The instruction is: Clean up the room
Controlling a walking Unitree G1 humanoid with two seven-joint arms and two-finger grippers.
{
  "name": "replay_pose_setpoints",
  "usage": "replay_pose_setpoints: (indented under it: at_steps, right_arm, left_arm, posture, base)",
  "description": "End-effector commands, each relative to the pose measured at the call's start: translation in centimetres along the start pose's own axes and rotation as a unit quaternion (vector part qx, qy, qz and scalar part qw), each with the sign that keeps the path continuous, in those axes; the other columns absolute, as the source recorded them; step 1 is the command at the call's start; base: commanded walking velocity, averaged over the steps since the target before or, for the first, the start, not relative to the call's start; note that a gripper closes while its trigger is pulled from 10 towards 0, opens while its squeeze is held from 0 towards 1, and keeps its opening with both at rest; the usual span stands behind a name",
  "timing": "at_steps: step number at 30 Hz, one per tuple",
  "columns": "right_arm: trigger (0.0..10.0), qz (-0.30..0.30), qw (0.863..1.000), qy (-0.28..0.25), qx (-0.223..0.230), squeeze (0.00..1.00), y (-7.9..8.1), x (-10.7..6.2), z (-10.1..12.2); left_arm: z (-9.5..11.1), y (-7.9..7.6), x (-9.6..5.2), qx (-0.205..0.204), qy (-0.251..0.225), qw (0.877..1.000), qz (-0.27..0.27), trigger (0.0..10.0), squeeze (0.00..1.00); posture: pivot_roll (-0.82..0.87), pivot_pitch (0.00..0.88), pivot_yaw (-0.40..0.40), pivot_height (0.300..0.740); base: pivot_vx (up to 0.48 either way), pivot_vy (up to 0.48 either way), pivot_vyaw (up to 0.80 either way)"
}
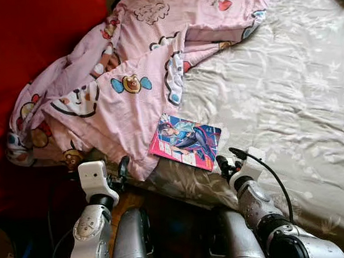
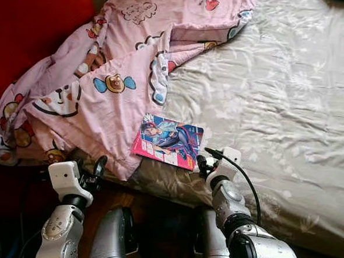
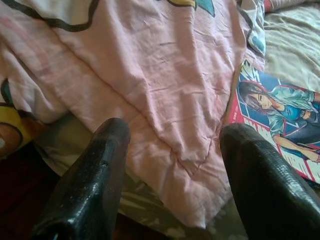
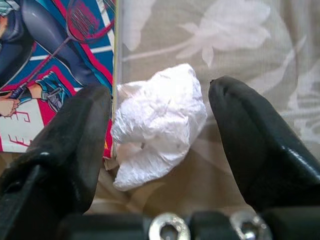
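While the right gripper (image 4: pixel 160 150) straddles it wide open, the crumpled tissue (image 4: pixel 157 125) beside the comic book (image 4: pixel 55 65) looks feather-light and squashy; pinch its middle.

pink quilt (image 1: pixel 134 90) printed with cartoon bears and sweets in yellow, blue, brown, white, with dark outlines. bedsheet (image 1: pixel 293 98) pale beige-grey, faint white floral pattern. comic book (image 1: pixel 185 141) with magenta border, cover art in teal, blue and white, a dark-haired figure with a racket. crumpled tissue (image 4: pixel 157 122) plain white. backdrop (image 1: pixel 32 38) solid red. fingers (image 4: pixel 260 150) black; arms silver.
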State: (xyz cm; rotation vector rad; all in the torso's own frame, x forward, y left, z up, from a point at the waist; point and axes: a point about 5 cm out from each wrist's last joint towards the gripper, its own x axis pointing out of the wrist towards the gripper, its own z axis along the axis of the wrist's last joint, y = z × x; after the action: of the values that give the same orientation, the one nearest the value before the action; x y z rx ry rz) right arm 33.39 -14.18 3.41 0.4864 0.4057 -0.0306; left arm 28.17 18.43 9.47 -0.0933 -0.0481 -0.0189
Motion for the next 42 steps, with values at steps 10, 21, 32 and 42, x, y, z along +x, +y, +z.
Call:
replay_pose_setpoints:
  at_steps: [10,21,32,42]
  right_arm:
    - [10.0,-0.013,0.999,0.033,0.017,0.00,-1.09,-0.50,-1.53]
    - [10.0,-0.005,0.999,0.038,0.014,0.00,-0.65,-0.43,-1.63]
    - [8.0,-0.006,0.999,0.039,0.012,0.00,-0.83,-0.48,-1.68]
    - [0.0,-0.003,0.999,0.039,0.008,0.00,-0.97,-0.58,-1.84]
  left_arm:
    - [-0.36,0.09,-0.90,0.004,0.016,1.000,0.002,10.0,0.00]
    - [-0.39,-0.12,-1.10,0.014,0.021,1.000,-0.003,10.0,0.00]
    - [-0.43,-0.30,-1.22,0.020,0.023,1.000,-0.008,10.0,0.00]
    - [-0.49,-0.43,-1.25,0.025,0.025,0.999,-0.011,10.0,0.00]
  posture:
    - [0.07,0.386,-0.017,0.611]
    - [0.08,0.390,-0.012,0.611]
    - [0.08,0.388,-0.012,0.611]
    - [0.07,0.387,-0.012,0.611]
  base:
    - [0.000,0.000,0.00]
    - [0.000,0.000,0.00]
    - [0.000,0.000,0.00]
    - [0.000,0.000,0.00]
